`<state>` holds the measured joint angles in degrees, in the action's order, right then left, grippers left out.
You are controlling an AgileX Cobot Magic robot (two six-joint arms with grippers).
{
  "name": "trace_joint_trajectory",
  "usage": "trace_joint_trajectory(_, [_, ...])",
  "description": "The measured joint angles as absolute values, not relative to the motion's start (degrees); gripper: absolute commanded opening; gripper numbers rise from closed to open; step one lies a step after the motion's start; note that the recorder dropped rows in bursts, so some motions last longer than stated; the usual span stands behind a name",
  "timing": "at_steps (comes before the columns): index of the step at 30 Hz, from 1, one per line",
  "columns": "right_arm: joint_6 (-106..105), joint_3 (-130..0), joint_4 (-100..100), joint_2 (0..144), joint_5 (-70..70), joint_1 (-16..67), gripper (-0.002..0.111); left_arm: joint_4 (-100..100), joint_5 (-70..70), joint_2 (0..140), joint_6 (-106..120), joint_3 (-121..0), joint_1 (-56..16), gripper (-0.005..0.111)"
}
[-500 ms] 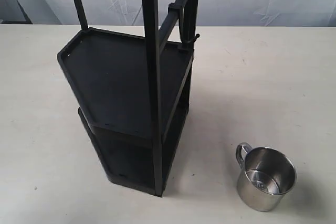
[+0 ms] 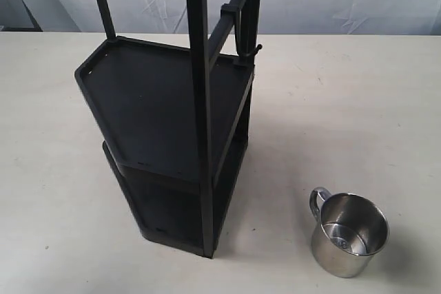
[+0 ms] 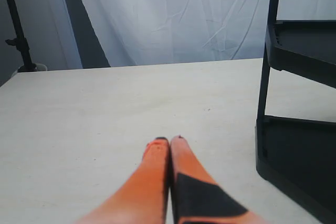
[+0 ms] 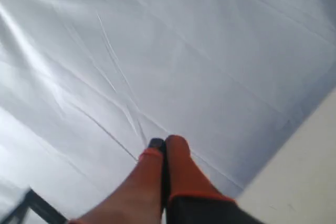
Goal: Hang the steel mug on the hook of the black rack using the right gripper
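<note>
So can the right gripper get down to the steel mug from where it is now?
Probably yes. The steel mug stands upright alone on the table, apart from the black rack, with nothing over it. The right gripper is shut and aimed at the backdrop, so it must open and swing down first.

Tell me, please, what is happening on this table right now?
Nothing is being handled yet. The steel mug stands upright on the table, apart from the black rack, its handle towards the rack. The hook on the rack's upper crossbar is bare. The right pincer is shut and empty, pointing at the white backdrop, and the left pincer is shut and empty above the table beside the rack. Neither arm shows in the exterior view.
</note>
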<state>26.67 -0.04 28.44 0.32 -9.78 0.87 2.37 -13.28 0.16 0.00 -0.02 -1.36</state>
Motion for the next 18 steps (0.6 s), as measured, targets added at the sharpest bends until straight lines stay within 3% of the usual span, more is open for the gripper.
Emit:
trace_joint_trajectory(4, [28.1, -1.9, 34.1, 0.2, -11.3, 0.9, -0.001, 2.4, -13.3, 0.2, 0.0, 0.0, -1.4, 0.002])
trace_joint_trajectory(7, [22.8, -10.4, 30.8, 3.1, -6.1, 0.9, -0.001, 2.4, -13.3, 0.2, 0.0, 0.0, -1.4, 0.002])
trace_joint_trajectory(12, [9.0, -37.1, 11.3, 23.1, 17.4, 0.9, -0.001, 2.4, -13.3, 0.2, 0.0, 0.0, -1.4, 0.002])
trace_joint_trajectory(14, [8.3, -48.4, 2.5, 33.7, 34.3, 0.9, -0.001, 2.4, -13.3, 0.2, 0.0, 0.0, -1.4, 0.002])
trace_joint_trajectory(18, [7.9, -58.6, -3.2, 48.5, 55.2, 0.9, -0.001, 2.4, -13.3, 0.2, 0.0, 0.0, -1.4, 0.002])
